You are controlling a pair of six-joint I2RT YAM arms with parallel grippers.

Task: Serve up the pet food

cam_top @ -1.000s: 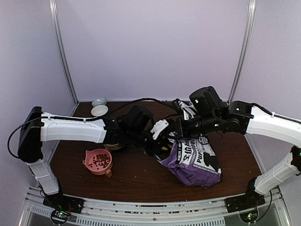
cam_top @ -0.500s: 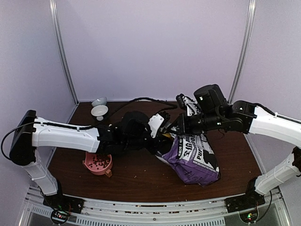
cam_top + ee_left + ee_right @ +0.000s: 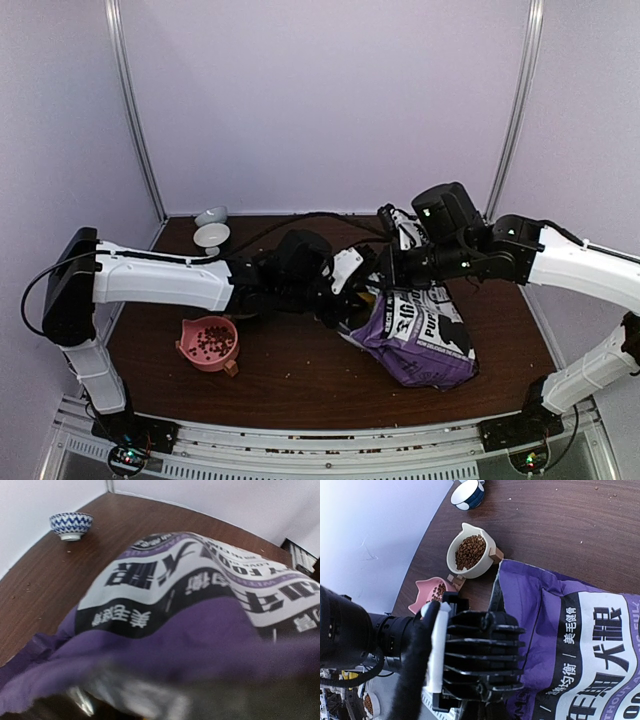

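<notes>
Pet food lies as dark brown kibble in a pink bowl (image 3: 208,343) (image 3: 436,591) and in a white bowl (image 3: 470,552) on a wooden stand. The purple-and-white bag (image 3: 420,335) (image 3: 175,605) (image 3: 570,625) lies at centre right with its mouth facing left. My right gripper (image 3: 392,268) is shut on the bag's raised upper edge. My left gripper (image 3: 348,288) reaches into the bag's mouth, where its fingers are hidden. Its black ribbed body (image 3: 485,655) blocks the right wrist view. The bag fills the left wrist view.
A small white bowl (image 3: 211,236) and a blue-patterned bowl (image 3: 211,214) (image 3: 71,524) (image 3: 467,494) stand at the back left corner. The left arm (image 3: 160,280) stretches across the table above the white bowl. Metal posts and lilac walls close in the table.
My right gripper has held the bag's upper edge and drawn it slightly right. The left gripper has stayed at the bag's mouth.
</notes>
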